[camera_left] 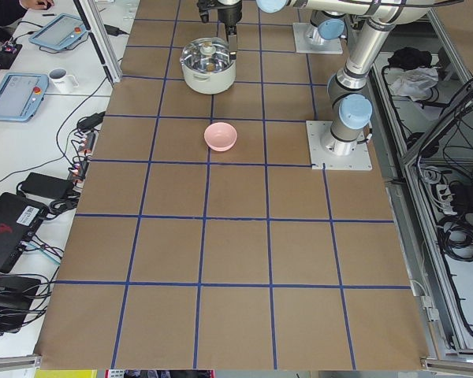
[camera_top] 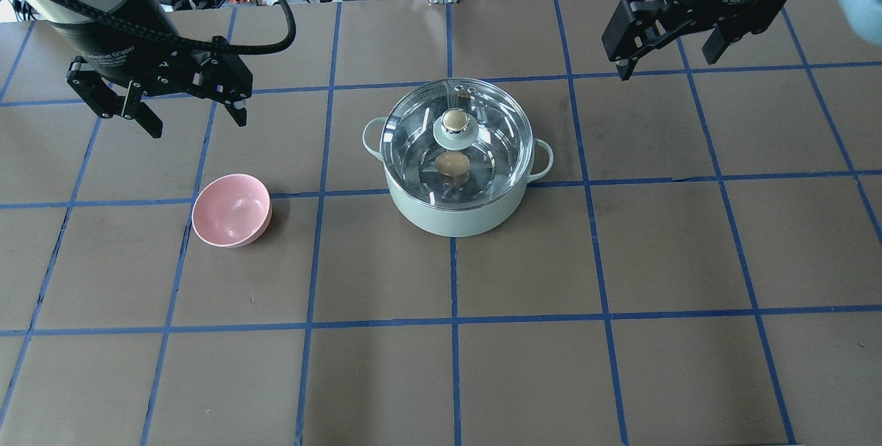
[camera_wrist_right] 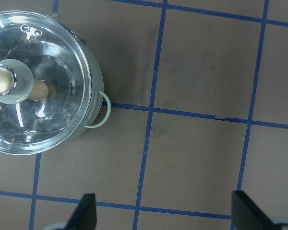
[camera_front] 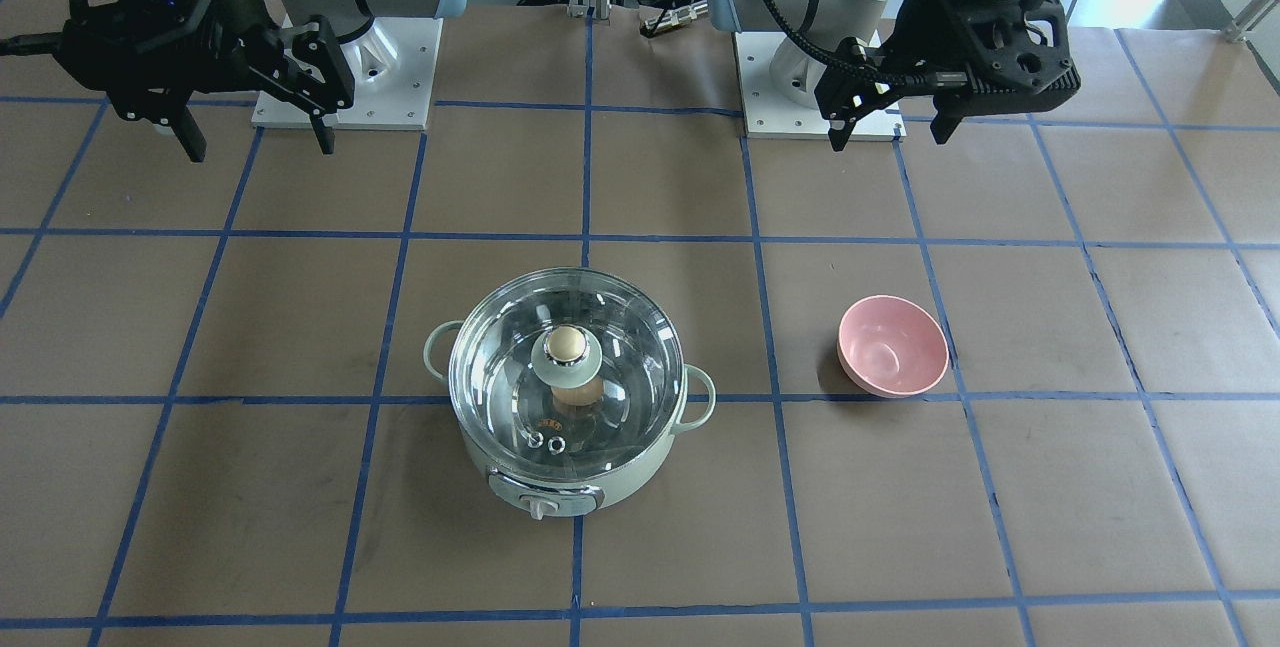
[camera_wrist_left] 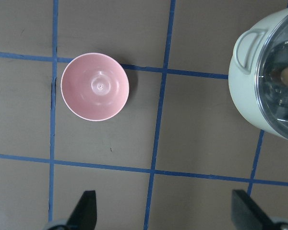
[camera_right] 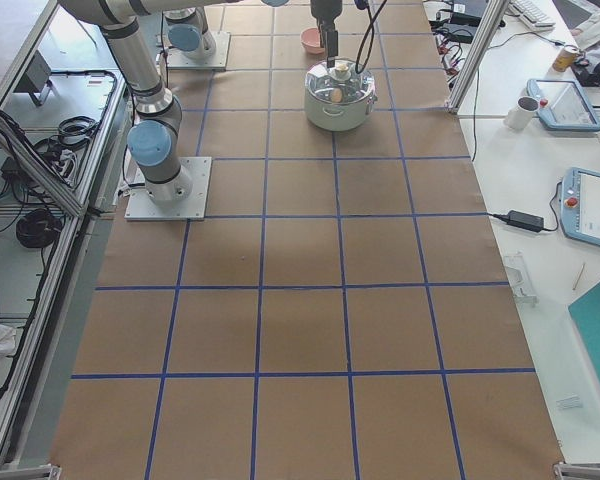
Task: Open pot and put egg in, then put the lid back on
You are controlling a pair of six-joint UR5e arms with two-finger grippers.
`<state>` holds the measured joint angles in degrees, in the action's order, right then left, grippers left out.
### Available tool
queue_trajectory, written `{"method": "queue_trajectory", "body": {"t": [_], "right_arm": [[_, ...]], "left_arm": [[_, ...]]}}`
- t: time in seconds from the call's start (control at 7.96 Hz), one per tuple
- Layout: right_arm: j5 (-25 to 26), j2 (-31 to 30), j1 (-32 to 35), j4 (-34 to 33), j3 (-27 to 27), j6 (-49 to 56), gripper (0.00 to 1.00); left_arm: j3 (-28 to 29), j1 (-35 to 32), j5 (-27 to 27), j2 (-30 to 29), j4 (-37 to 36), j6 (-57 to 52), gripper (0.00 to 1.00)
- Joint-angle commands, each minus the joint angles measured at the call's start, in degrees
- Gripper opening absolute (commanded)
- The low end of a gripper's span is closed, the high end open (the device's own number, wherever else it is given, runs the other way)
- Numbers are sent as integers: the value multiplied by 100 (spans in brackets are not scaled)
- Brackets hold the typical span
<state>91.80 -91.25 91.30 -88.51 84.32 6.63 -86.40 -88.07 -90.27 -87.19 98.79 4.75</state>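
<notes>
The mint-green pot (camera_top: 448, 215) stands mid-table with its dial (camera_front: 540, 505) facing away from the robot. The clear glass lid (camera_top: 496, 136) with its beige knob (camera_top: 455, 118) sits shut on it. The tan-brown egg (camera_top: 453, 165) lies inside the pot and shows through the glass, also in the right wrist view (camera_wrist_right: 38, 89). My left gripper (camera_top: 198, 125) is open and empty, raised above the table behind the pink bowl. My right gripper (camera_top: 666, 67) is open and empty, raised to the right of the pot, well apart from it.
An empty pink bowl (camera_top: 231, 210) stands on the brown table to the left of the pot, below my left gripper (camera_wrist_left: 165, 213). Blue tape lines grid the table. The arm bases (camera_front: 345, 77) stand on the robot's side of the table.
</notes>
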Motion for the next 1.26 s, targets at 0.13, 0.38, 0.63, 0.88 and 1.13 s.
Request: {"method": "queue_trajectory", "body": {"t": [0.13,0.38,0.63,0.88,1.13], "right_arm": [[-39,-16,-16,-61,102,14,100],[13,-25,-24,9,207,-13,100],[-4,-16,-33,-87,208,13,100],[-56,-16,-173,-96,208,5,100],[-74,-25,-332,-52,208,5,100]], "left_arm": [[0,0,0,0,0,0,100],[0,0,131,0,0,9,100],[0,0,132,-9,0,0,100],[0,0,115,-9,0,9,100],[0,0,79,0,0,0,100]]}}
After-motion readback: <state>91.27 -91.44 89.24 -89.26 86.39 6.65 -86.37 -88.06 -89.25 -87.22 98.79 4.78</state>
